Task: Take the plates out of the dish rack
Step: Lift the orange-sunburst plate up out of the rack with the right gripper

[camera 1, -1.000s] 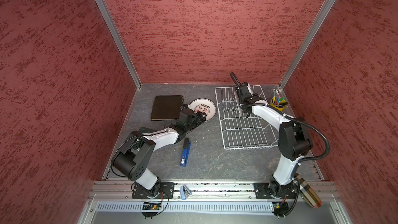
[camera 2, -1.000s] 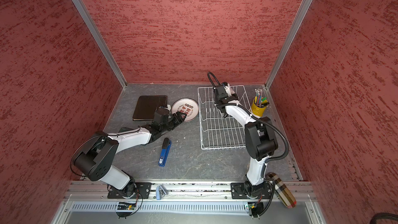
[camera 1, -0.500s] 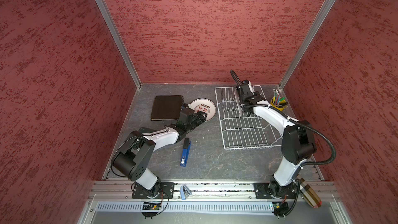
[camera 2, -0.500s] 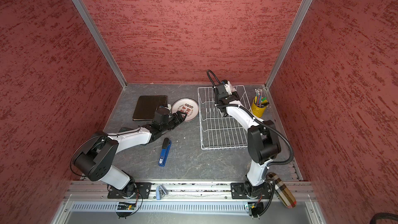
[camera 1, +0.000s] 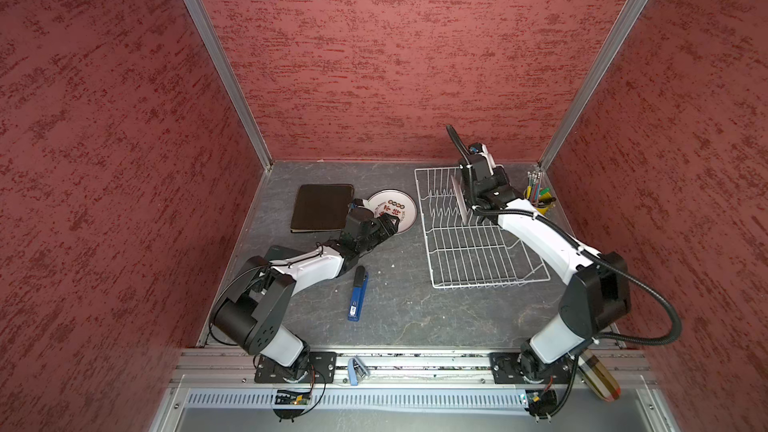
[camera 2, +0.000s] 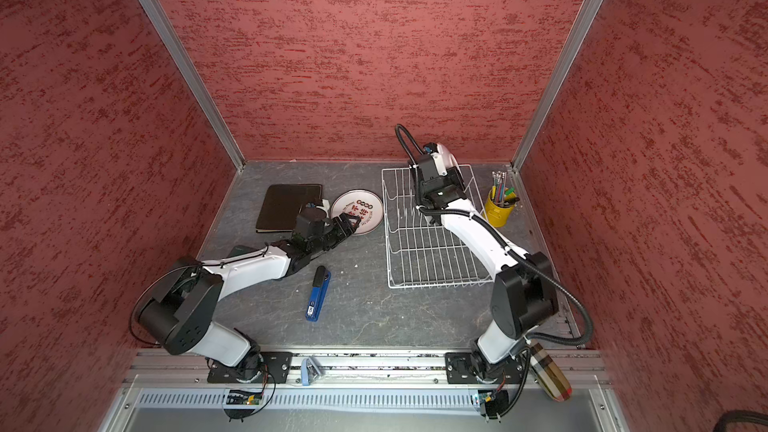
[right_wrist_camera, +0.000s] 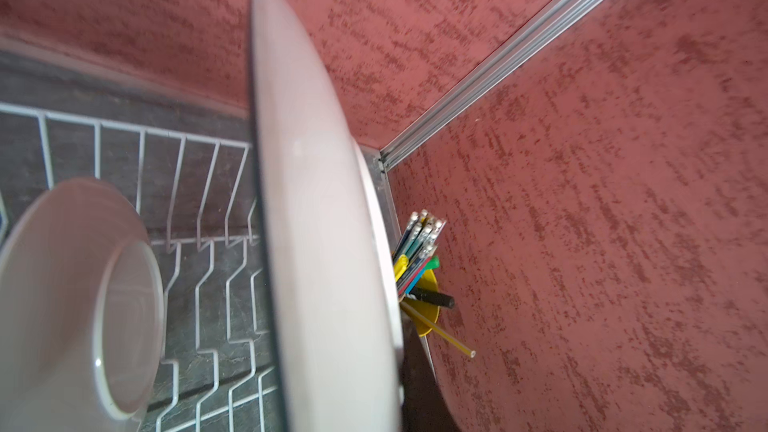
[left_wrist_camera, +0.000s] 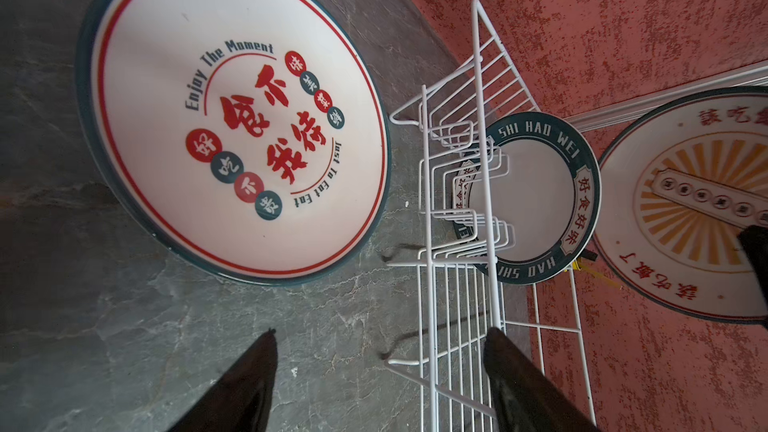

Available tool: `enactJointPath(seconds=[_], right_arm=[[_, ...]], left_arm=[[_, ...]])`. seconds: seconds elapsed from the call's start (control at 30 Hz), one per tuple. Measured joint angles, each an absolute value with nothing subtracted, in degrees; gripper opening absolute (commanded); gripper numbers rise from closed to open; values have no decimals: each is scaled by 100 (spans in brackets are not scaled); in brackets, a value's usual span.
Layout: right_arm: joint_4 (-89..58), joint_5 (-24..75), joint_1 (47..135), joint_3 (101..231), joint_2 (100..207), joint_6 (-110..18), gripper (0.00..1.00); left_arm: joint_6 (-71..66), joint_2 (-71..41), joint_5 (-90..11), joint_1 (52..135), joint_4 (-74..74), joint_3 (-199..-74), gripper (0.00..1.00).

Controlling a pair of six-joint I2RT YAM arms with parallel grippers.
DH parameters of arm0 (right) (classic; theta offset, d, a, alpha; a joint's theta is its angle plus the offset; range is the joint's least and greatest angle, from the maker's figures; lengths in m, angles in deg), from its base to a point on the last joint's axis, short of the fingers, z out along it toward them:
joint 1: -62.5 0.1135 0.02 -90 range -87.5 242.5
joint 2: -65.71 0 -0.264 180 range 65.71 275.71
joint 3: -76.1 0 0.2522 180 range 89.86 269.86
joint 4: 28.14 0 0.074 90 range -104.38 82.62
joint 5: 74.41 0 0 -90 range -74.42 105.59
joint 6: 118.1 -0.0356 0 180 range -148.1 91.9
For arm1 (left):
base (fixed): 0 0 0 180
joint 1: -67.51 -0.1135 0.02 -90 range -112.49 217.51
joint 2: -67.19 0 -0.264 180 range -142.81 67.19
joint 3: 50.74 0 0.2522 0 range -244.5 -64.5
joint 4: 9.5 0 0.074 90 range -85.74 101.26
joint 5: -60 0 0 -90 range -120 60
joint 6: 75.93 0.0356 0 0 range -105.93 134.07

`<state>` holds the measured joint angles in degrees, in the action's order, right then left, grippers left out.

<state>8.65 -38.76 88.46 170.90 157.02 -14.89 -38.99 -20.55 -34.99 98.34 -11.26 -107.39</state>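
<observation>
Views from above show your right gripper [camera 1: 478, 162] clenched on a round white sunburst plate [camera 2: 452, 162], on edge over the far end of the white wire dish rack [camera 1: 469, 251]. Left wrist: left gripper [left_wrist_camera: 380, 332], released and empty, faces a red-lettered round plate [left_wrist_camera: 232, 126] lying flat. Right wrist: another round white plate [right_wrist_camera: 83, 284] stands racked on the held one's left.

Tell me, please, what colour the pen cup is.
The pen cup is yellow; see a top view.
</observation>
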Motion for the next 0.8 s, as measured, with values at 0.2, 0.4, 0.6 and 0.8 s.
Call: enactJointPath(seconds=[0.2,0.4,0.6,0.8], right_arm=[[242,-3907,9082,16856,14591,-1329,0],[-3,-3391,9141,16528,13409,-1878,0],[-5,-2379,9125,16316,12707,-2839,0],[-141,-1089,9103,15492,12279,-3983,0]], left_arm=[[-3879,-1891,-3576,9834,-1026,-10739,79],[-3853,-1771,-3698,9832,-965,-10759,79],[-3858,-1671,-3878,9788,-947,-10774,79],[-3917,-1657,-4026,9657,-991,-10763,80]])
